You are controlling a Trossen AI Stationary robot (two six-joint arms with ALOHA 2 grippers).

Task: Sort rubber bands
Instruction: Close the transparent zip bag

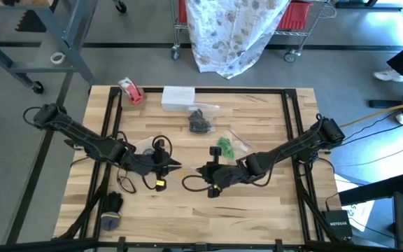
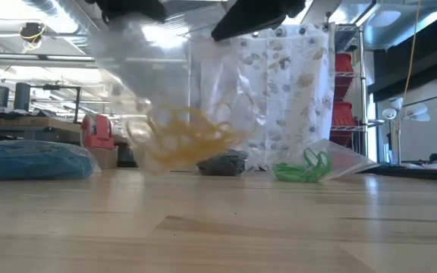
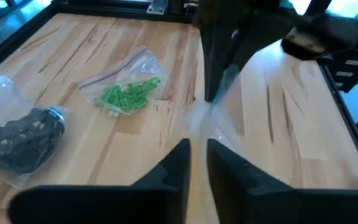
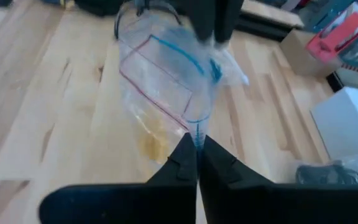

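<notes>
A clear zip bag [image 2: 158, 91] with tan-yellow rubber bands [image 2: 184, 136] in its bottom hangs above the table's middle, between my two grippers. My left gripper [image 1: 178, 166] has one end of the bag's top and my right gripper [image 1: 200, 171] the other; they face each other, nearly touching. A bag of green rubber bands [image 1: 224, 147] and a bag of black rubber bands [image 1: 200, 122] lie flat on the wood farther back. A bag of blue rubber bands [image 2: 29, 159] lies left of the middle. My left gripper [image 3: 197, 155] has the bag's clear film [image 3: 199, 124] between its two fingers, which stand only a narrow gap apart. It comes slanting down from the table's left. The bag hangs below, clear of the table. My right gripper [image 4: 197, 155] pinches the bag's top edge at the blue zip line [image 4: 197, 130] between its two fingers. It comes slanting down from the table's right. The bag stretches away toward the left gripper and hangs with the yellow bands [image 4: 153, 140] at its low end.
A red-and-white tape roll [image 1: 130, 91] and a white box [image 1: 178, 96] sit at the far edge. Black frame rails [image 1: 110, 112] run along the table's left and right sides. Bare wood lies in front of both grippers.
</notes>
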